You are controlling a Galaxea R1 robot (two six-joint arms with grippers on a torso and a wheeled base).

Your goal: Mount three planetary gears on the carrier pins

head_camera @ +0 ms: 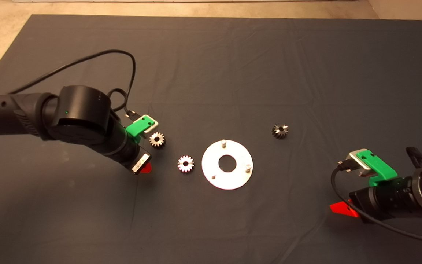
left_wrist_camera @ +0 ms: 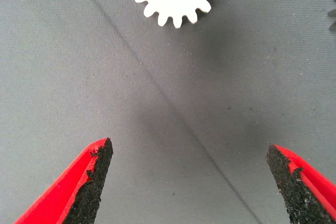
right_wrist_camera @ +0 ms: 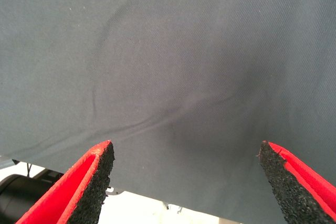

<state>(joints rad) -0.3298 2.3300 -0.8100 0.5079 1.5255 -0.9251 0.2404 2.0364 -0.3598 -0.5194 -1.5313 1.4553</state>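
Three planetary gears (head_camera: pixel 185 164) loose beside carrier pins (head_camera: pixel 224 142), left hand (left_wrist_camera: pixel 189 182) released, right hand (right_wrist_camera: pixel 186 182) released.

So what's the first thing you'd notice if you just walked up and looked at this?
The shiny round plate in the middle of the dark mat, with three little pins sticking up and nothing on them. Then the three small gears lying loose: two left of the plate and one to its upper right. The left pincer hovers open by the left gears.
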